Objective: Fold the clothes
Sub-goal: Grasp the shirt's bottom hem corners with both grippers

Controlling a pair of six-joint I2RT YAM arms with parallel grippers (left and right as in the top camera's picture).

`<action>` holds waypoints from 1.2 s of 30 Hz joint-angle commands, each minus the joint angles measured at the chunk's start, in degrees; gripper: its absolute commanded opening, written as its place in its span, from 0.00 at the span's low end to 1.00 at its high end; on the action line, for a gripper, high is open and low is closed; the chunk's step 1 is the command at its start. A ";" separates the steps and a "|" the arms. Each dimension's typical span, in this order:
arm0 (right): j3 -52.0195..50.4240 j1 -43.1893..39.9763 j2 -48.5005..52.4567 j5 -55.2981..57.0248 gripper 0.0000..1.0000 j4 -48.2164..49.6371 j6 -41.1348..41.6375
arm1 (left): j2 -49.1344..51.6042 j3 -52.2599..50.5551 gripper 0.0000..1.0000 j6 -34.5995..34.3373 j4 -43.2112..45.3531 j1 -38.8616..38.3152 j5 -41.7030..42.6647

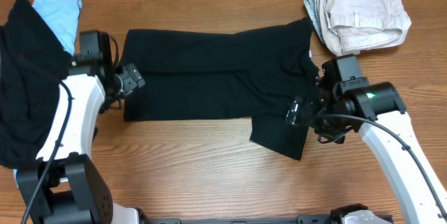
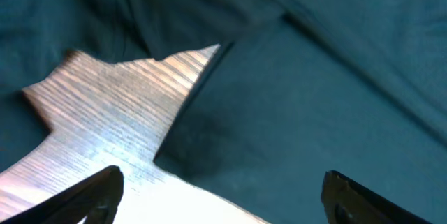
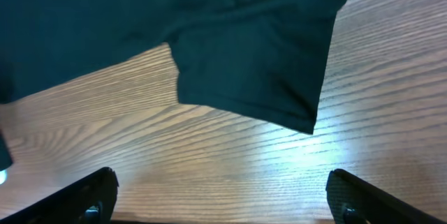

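"What can't you see well?"

"The black heap on the left runs off the edge when you look from above, and the left arm covers part of it. The blue piece is partly tucked under that heap. A bit of pale cloth sticks out from under the beige piece, and I can't tell what it is. Up close, only the tips of the fingers show."

"Where is the black shirt?"

"It lies spread flat in the middle of the tabletop. One flap of it hangs lower on the right side."

"And the pincers?"

"The left pincer is at the shirt's left edge. Its fingers are wide apart, and a corner of the shirt lies just in front of them. It holds nothing. The right pincer is over the shirt's right end, near the low flap. Its fingers are wide apart too, and from its own camera I see bare wood between them. Whether either one touches the cloth, I can't tell."

"How many things?"

"Two pincers. One flat black shirt, one black heap, one blue piece and one beige piece. The beige piece sits in the far right corner, well apart from the shirt's left end."
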 commanded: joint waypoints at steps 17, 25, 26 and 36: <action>-7.02 0.39 1.25 0.20 0.85 6.12 0.33 | 0.02 -21.55 0.68 -7.67 22.91 0.42 -4.20; -7.02 0.39 1.25 0.17 0.83 6.03 2.01 | 1.36 -21.86 0.59 -7.61 23.15 0.39 -4.22; -7.02 0.39 1.25 0.17 0.83 5.97 2.01 | 1.36 -21.88 0.56 -7.41 23.39 0.39 -4.31; -7.02 0.39 1.25 0.20 0.82 5.90 1.99 | 1.36 -22.43 0.22 -7.41 23.34 0.39 -4.79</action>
